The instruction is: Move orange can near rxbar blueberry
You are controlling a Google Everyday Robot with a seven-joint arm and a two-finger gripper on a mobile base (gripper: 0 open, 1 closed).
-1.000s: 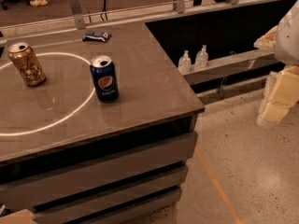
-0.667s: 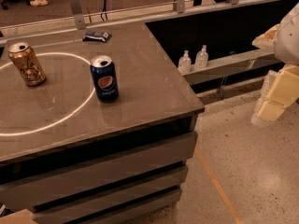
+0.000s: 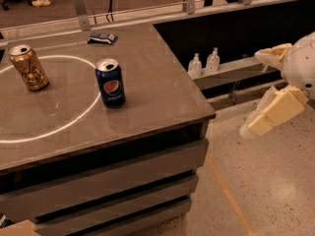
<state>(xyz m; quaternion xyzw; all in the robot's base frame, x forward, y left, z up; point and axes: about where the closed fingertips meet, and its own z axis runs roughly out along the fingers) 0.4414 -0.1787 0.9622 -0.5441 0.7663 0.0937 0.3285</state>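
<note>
Honestly, my spread end effector (image 3: 252, 93), beside the surface (image 3: 162, 82), could topple the Pepsi can (image 3: 110, 82) reaching the orange can (image 3: 28, 67).

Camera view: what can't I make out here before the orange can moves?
- Claw: open, off to the right of the table; cut off behind the wrist by the right frame edge.
- Rxbar: at the table's far edge, lettering too small to read.
- Orange can: markings blurred.
- Table: left side cut off by the frame.
</note>
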